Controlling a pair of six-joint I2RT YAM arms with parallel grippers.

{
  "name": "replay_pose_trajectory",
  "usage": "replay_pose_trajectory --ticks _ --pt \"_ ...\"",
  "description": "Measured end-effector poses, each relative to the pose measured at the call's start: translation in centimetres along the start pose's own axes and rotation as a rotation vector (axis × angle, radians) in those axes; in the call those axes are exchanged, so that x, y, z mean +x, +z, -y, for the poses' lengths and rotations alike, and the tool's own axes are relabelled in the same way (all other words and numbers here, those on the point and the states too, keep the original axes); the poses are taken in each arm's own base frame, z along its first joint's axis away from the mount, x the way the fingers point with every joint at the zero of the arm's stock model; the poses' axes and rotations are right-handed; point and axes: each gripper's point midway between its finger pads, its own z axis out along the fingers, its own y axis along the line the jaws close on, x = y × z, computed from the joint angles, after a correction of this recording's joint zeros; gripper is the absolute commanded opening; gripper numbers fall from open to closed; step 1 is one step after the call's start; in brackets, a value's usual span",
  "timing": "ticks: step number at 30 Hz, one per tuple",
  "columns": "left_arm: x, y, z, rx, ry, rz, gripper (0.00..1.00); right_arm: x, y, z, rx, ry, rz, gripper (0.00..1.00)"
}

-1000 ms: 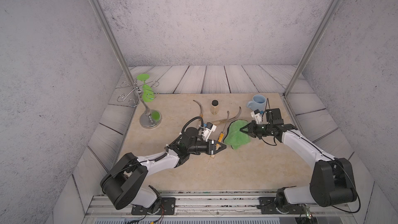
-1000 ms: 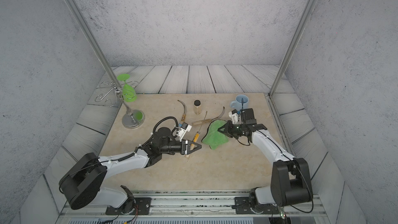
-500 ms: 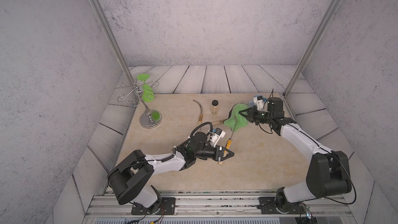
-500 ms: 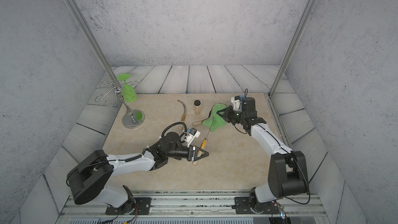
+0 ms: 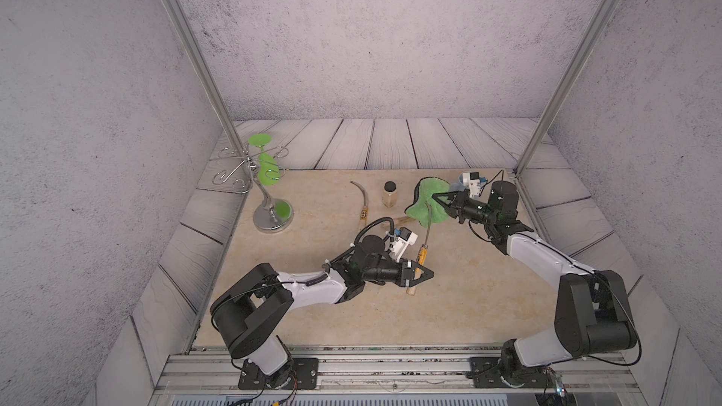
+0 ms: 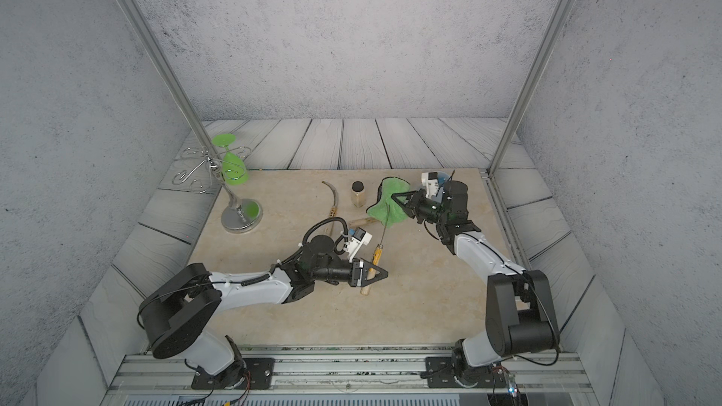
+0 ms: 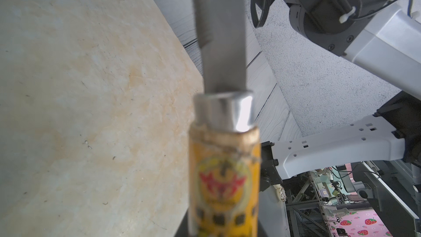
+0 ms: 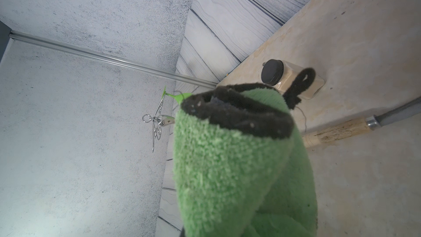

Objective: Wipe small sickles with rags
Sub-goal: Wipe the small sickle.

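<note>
My left gripper (image 5: 420, 274) (image 6: 373, 273) is shut on a small sickle's wooden handle (image 5: 421, 257), which bears a yellow label (image 7: 224, 178). Its grey blade (image 7: 221, 42) points away toward the rag. My right gripper (image 5: 437, 200) (image 6: 397, 198) is shut on the green fluffy rag (image 5: 426, 201) (image 8: 239, 167) and holds it above the table, against that blade's far part. A second sickle (image 5: 363, 199) (image 6: 335, 199) lies to the left. A third sickle's handle (image 5: 398, 220) (image 8: 337, 131) lies partly under the rag.
A small jar with a black lid (image 5: 390, 194) (image 8: 272, 71) stands just left of the rag. A chrome rack (image 5: 271, 220) with a green goblet (image 5: 267, 167) hanging on it stands at the far left. A blue cup (image 6: 443, 177) sits behind my right wrist.
My right gripper lifted the rag higher and carried it back toward the jar. My left gripper moved the held sickle to the right, its blade now reaching the rag.
</note>
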Motion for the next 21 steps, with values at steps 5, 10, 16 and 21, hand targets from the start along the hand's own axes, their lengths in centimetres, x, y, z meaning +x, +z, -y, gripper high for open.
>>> replay_pose_trajectory --ticks 5,10,16,21 --pt "-1.5 0.5 -0.8 0.003 -0.009 0.027 0.0 1.0 -0.8 -1.6 -0.046 -0.005 -0.011 0.06" --pt "-3.4 0.7 -0.5 0.015 0.006 0.062 0.0 1.8 -1.2 -3.7 -0.102 -0.017 -0.028 0.06" --pt "-5.7 1.0 -0.6 0.021 0.012 0.092 0.0 2.0 -1.4 -4.7 -0.153 -0.002 -0.032 0.06" --pt "-8.3 0.6 -0.9 0.034 0.026 0.12 0.0 2.8 -1.6 -5.7 -0.181 0.003 -0.061 0.07"
